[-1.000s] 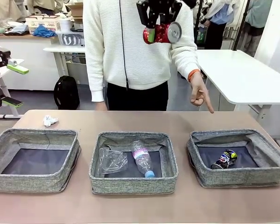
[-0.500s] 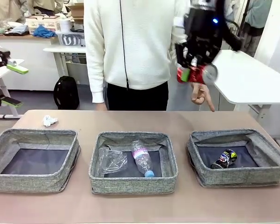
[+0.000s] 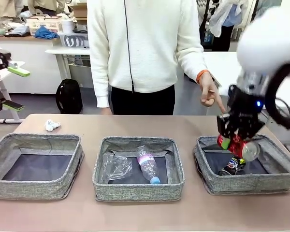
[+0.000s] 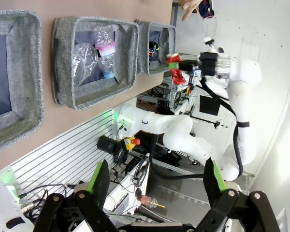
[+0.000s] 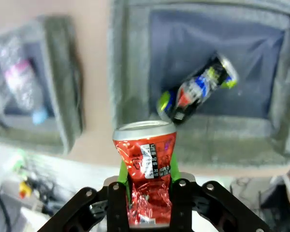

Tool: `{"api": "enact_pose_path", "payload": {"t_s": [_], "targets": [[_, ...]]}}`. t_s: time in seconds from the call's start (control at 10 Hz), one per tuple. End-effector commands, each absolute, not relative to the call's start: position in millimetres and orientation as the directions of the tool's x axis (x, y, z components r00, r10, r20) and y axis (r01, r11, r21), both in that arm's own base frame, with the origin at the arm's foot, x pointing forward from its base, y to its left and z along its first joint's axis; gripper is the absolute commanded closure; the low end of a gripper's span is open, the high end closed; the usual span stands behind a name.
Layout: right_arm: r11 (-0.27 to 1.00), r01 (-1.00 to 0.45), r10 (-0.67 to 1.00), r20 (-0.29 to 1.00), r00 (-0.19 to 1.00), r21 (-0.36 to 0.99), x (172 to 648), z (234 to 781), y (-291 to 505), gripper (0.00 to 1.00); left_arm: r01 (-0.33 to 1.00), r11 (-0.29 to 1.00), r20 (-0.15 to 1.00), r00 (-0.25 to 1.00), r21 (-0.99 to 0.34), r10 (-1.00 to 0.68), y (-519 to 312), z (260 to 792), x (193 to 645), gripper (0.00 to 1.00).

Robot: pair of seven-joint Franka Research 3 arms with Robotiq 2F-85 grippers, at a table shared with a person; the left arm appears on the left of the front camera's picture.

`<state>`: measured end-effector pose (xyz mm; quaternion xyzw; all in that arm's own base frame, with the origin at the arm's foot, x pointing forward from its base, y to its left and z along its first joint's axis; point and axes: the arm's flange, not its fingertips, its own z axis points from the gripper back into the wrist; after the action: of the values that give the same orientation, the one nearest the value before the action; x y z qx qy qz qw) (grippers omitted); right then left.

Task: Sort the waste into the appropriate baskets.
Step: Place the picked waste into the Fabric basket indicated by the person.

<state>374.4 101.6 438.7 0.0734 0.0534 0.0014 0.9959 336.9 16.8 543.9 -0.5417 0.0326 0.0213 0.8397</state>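
Your right gripper (image 3: 237,144) is clamped on the red can (image 3: 240,146), green pads pressed to its crumpled sides. In the right wrist view the red can (image 5: 146,170) runs lengthwise between the fingers, silver rim pointing away from the wrist. From the front you see its long axis tilted, the silver end facing down and to the right, above the right basket (image 3: 246,181) and not touching it. Beneath lies the black can (image 3: 232,165) on its side on the dark bottom, its long axis slanted across the floor. The person's hand (image 3: 209,93) points down just behind that basket.

The middle basket (image 3: 137,189) holds a clear plastic cup and a clear bottle; the pink-labelled bottle (image 3: 148,166) lies with its blue cap toward you. The paper wad (image 3: 51,125) sits on the table behind the left basket (image 3: 35,187).

Your left gripper (image 4: 154,181) hangs with its fingers spread wide, holding nothing.
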Motion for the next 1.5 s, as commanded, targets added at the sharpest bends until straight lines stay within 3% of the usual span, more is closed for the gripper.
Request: {"api": "enact_pose_path", "payload": {"t_s": [0.0, 0.2, 0.8, 0.9, 1.0, 1.1, 1.4], "targets": [[0.964, 0.149, -0.153, -0.001, 0.988, 0.219, 399, 425, 87, 0.66, -0.069, 0.413, -0.075, 0.997, -0.908, 0.001, 17, 544, 335, 0.0], [0.922, 0.259, -0.277, 0.024, 0.961, 0.286, 413, 411, 61, 0.66, -0.069, 0.413, -0.075, 0.997, -0.908, 0.001, 17, 544, 335, 0.0], [0.909, 0.279, -0.293, -0.001, 0.956, 0.309, 413, 396, 47, 0.66, -0.069, 0.413, -0.075, 0.997, -0.908, 0.001, 17, 544, 335, 0.0], [0.91, 0.27, -0.284, -0.002, 0.959, 0.315, 412, 394, 49, 0.25, -0.069, 0.413, -0.075, 0.997, -0.908, 0.001, 17, 544, 335, 0.0], [0.911, 0.266, -0.281, 0.003, 0.96, 0.316, 411, 395, 49, 0.07, -0.069, 0.413, -0.075, 0.997, -0.908, 0.001, 17, 544, 335, 0.0], [0.91, 0.269, -0.285, 0.004, 0.959, 0.314, 410, 396, 49, 0.0, -0.069, 0.413, -0.075, 0.997, -0.908, 0.001, 17, 544, 335, 0.0], [0.907, 0.263, -0.282, 0.009, 0.959, 0.33, 412, 396, 51, 0.0, -0.069, 0.413, -0.075, 0.997, -0.908, 0.001, 17, 544, 335, 0.0]]}}
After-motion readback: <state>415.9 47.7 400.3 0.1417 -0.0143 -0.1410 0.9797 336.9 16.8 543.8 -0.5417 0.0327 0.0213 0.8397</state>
